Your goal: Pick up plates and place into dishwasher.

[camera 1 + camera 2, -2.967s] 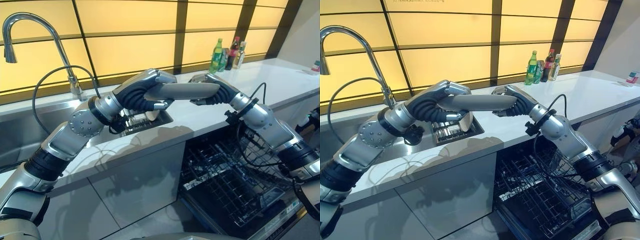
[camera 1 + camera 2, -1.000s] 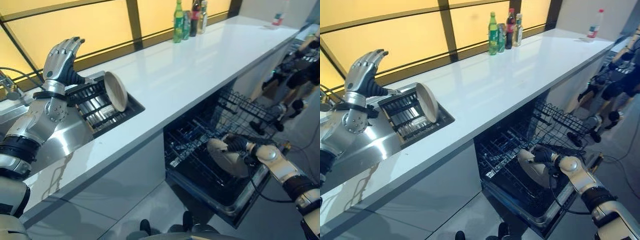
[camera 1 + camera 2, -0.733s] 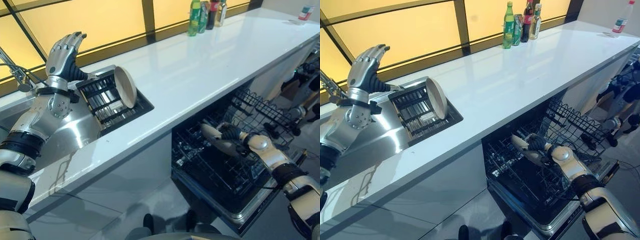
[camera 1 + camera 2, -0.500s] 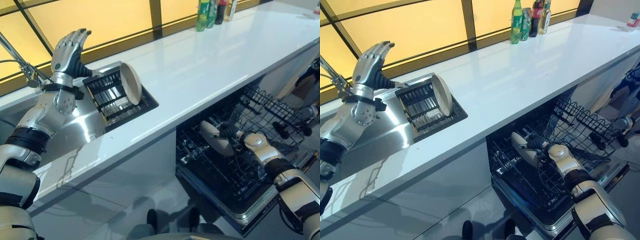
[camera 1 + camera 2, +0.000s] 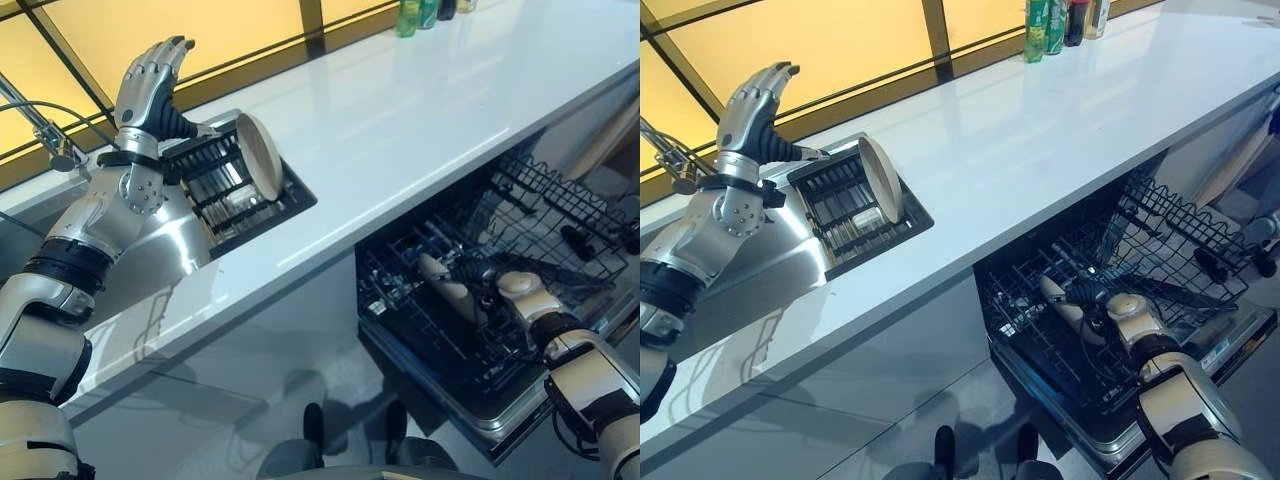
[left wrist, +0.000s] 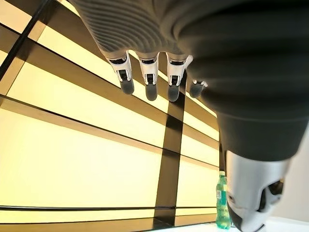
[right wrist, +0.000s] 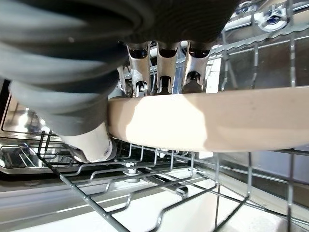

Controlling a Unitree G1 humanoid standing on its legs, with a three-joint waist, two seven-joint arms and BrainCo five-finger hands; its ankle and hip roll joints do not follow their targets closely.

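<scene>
Beige and edge-on, the plate (image 5: 1058,298) sits clamped in the right robot hand (image 5: 1087,294) among the wire tines of the dishwasher's lower rack (image 5: 1040,345), its long axis running from 10 to 4 o'clock. Seating it likely depends on dropping the rim between tines. At 10 o'clock, a second plate (image 5: 260,156) leans in the sink rack (image 5: 215,185) set into the white worktop (image 5: 420,110), beside the raised left robot hand (image 5: 150,80), fingers spread, holding nothing.

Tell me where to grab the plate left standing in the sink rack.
Pinch the plate's top rim from above: it stands on edge in the sink rack, tilted, with its upper edge free above the rack. The raised left hand is nearest.
</scene>
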